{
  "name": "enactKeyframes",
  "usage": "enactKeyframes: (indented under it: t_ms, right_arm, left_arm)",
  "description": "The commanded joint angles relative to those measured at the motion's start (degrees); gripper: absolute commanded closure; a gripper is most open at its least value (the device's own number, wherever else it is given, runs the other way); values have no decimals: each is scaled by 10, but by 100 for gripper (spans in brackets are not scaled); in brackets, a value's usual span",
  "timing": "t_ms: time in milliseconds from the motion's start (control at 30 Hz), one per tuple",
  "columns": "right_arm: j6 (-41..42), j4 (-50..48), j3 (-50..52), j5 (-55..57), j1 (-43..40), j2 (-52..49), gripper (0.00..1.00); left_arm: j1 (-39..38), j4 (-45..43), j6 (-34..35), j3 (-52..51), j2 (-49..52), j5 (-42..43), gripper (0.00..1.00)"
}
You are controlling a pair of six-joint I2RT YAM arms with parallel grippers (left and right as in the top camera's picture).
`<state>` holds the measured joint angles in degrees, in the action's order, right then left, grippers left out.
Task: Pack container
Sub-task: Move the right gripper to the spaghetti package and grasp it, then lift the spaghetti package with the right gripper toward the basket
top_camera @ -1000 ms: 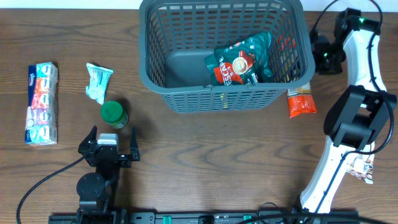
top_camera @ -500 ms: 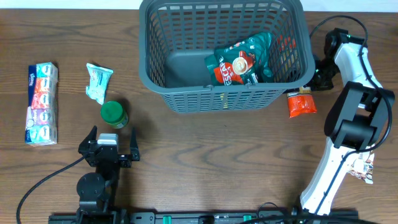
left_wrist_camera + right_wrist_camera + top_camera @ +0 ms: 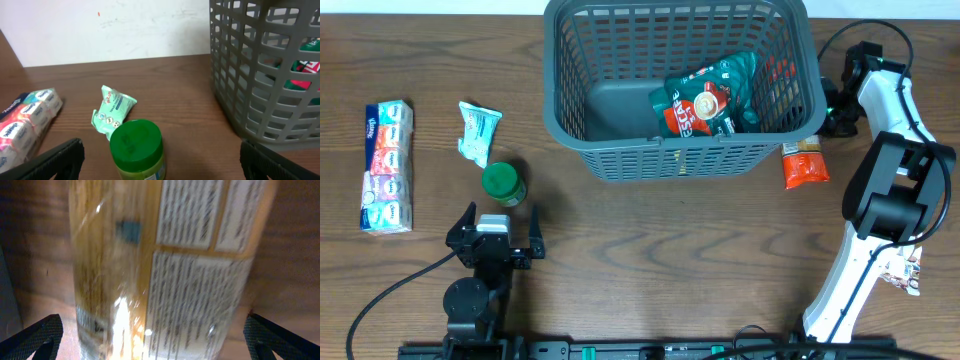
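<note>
The grey lattice container [image 3: 570, 120] stands at the back centre and holds a green and red bag [image 3: 708, 95]. Its slotted side also shows in the left wrist view [image 3: 250, 75]. My right gripper [image 3: 827, 115] hangs by the container's right wall, over the top end of an orange packet [image 3: 805, 166]. In the right wrist view the packet [image 3: 170, 265] fills the frame, blurred, between my open right fingers [image 3: 160, 342]. My left gripper [image 3: 492, 240] is open and empty, just in front of a green-lidded jar [image 3: 503, 183], which also shows in the left wrist view [image 3: 137, 147].
A mint-green sachet [image 3: 478, 130] lies behind the jar and also shows in the left wrist view [image 3: 112, 112]. A pack of tissues [image 3: 387, 165] lies at the far left. The right arm's white links run down the right side [image 3: 865, 250].
My right gripper has come almost straight down by the container's right wall, over the orange packet. The left arm and the loose items have not moved.
</note>
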<state>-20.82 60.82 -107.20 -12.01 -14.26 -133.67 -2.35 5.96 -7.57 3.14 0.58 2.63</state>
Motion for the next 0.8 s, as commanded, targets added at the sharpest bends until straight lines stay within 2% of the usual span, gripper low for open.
enactKeyframes:
  t_ms: [0,333,500,767]
  right_arm:
    - [22,-13,16,-9,12,-17,1]
    - [27,-33,15,72,56,-17,1]
    - [68,-46,15,139,73,-17,1]
    - [103,-51,15,159,66,-17,1]
  left_arm:
    - [0,6,-3,-16,-3,-1,1]
    - [0,6,-3,-16,-3,-1,1]
    - [0,6,-3,-16,-3,-1,1]
    - [0,6,-3,-16,-3,-1,1]
